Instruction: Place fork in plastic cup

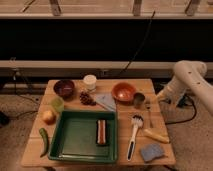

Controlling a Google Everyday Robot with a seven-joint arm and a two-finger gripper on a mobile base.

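The fork (148, 113), slim and silvery, lies on the wooden table (75, 159) near its right edge, just right of a grey metal cup (138, 100). The plastic cup (57, 104), pale yellow-green, stands upright at the left side of the table, in front of a dark bowl (64, 88). My white arm reaches in from the right. My gripper (161, 95) hangs at the table's right edge, a little behind and to the right of the fork, not touching it, and far from the plastic cup.
A green tray (75, 137) holding a brown block (101, 132) fills the front middle. Around it are a white jar (90, 81), an orange bowl (123, 92), a white dish brush (133, 135), a yellow stick (156, 135), a blue sponge (151, 152) and an apple (48, 116).
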